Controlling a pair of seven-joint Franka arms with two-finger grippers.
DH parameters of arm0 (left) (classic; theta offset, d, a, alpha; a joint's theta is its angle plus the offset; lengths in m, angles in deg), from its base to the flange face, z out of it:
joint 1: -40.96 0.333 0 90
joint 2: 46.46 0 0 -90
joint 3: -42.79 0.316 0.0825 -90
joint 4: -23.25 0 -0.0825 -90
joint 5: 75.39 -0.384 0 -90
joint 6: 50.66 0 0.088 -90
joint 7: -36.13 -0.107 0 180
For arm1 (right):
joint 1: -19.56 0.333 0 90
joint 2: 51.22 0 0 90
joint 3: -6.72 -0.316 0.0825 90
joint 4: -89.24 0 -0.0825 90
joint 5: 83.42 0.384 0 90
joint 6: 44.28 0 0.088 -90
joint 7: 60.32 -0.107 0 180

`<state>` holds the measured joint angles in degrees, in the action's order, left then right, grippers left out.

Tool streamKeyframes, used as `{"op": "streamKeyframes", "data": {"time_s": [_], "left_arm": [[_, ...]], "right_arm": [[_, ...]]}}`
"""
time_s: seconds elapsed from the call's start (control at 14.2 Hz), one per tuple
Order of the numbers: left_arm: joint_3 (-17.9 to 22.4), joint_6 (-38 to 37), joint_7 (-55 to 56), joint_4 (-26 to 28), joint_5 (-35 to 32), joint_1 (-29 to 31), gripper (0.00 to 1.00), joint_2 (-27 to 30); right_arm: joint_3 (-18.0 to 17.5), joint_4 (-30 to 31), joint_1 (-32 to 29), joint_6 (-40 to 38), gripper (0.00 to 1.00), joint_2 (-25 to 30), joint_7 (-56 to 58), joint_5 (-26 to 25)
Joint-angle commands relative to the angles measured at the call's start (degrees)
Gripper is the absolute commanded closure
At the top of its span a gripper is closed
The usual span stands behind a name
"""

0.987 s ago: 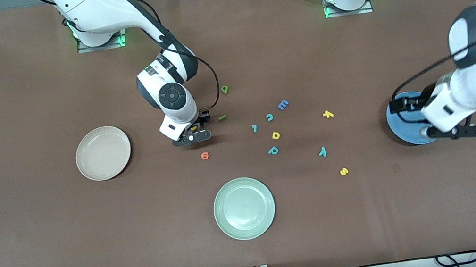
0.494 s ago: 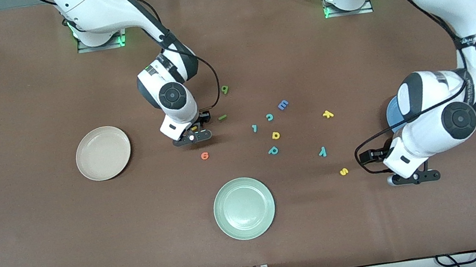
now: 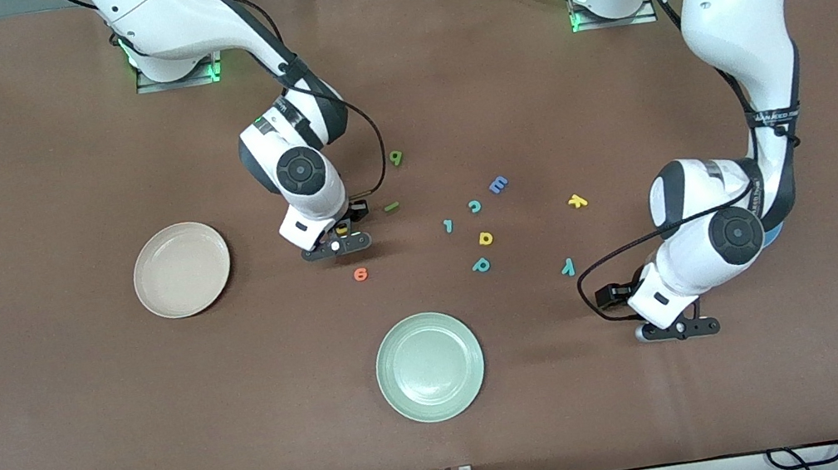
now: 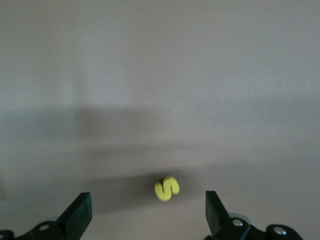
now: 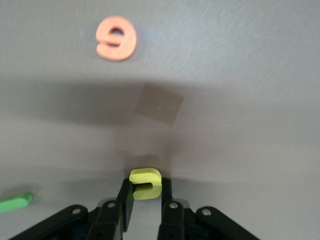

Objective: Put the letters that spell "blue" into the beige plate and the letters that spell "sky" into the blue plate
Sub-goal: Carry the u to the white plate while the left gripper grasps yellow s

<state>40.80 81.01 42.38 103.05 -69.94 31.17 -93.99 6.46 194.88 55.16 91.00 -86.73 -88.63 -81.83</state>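
My right gripper (image 3: 337, 246) is low at the table, its fingers shut on the yellow u (image 5: 145, 184). The orange e (image 3: 360, 274) lies just nearer the camera, the dark green l (image 3: 392, 207) and green b (image 3: 396, 158) toward the left arm's end. The beige plate (image 3: 181, 269) is empty. My left gripper (image 3: 678, 329) hangs open over the yellow s (image 4: 167, 188), which lies between its fingers, apart from both. The yellow k (image 3: 578, 200) and teal y (image 3: 568, 268) lie on the table. The blue plate (image 3: 771, 235) is almost wholly hidden under the left arm.
A pale green plate (image 3: 430, 366) sits near the front edge. In mid-table lie a blue m (image 3: 498, 185), a teal c (image 3: 474, 206), a small teal letter (image 3: 449, 225), a yellow d-shaped letter (image 3: 485, 238) and a teal p (image 3: 481, 265).
The left arm has swung from over the blue plate to above the yellow s, still open. The right gripper has stayed in place and its fingers have come together on the yellow u.
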Motion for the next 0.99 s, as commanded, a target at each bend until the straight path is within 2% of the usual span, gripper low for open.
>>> {"op": "streamKeyframes", "data": {"time_s": [0.0,0.28,0.35,0.49,0.92], "left_arm": [[0.4,1.8,0.2,-1.8,1.1,-1.6,0.0,-1.9],[1.5,1.8,2.6,-1.5,0.4,-6.4,0.01,-3.5],[1.5,1.8,2.4,-1.7,0.3,-6.2,0.1,-3.4],[1.7,1.8,2.3,-1.6,-1.9,-5.9,0.19,-3.2],[2.0,1.0,2.8,-1.4,-3.6,-3.0,0.13,-2.3]], "right_arm": [[0.3,-1.7,-1.3,-0.5,0.89,1.5,0.2,-0.4],[8.4,-1.1,-3.0,-7.6,0.89,4.8,0.7,-0.6],[9.7,-0.3,-3.9,-8.5,0.89,5.1,1.6,-0.6],[10.3,2.1,-6.9,-8.7,0.89,6.3,4.2,-0.6],[10.4,5.7,-18.0,-10.0,0.89,7.4,17.1,-0.8]]}}
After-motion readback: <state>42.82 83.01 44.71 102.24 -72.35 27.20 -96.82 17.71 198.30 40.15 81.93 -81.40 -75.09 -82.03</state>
